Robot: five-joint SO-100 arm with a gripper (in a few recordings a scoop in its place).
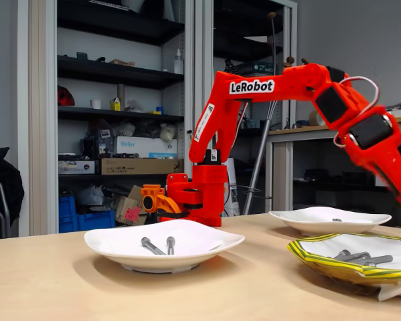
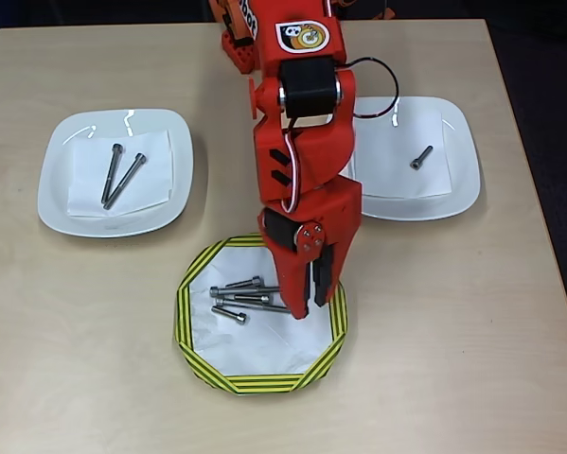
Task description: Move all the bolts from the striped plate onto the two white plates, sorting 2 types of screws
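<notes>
A workshop or lab: cluttered dark storage shelves [image 1: 116, 73], cardboard boxes [image 1: 138, 166], and a workbench [image 1: 334, 130] behind.

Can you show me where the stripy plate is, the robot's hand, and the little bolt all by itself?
Stripy plate [image 2: 194, 284], overhead view: its left rim.
Hand [image 2: 311, 301], overhead view: at the right edge, fingertips out of view.
Little bolt [image 2: 421, 157], overhead view: middle of its shaft, on the right white plate.

Bare counter [image 2: 94, 331] lies open left of the striped plate [image 2: 190, 293]; over the plate, the claw [image 2: 311, 301] crowds the bolts [image 2: 245, 298] from the right.
</notes>
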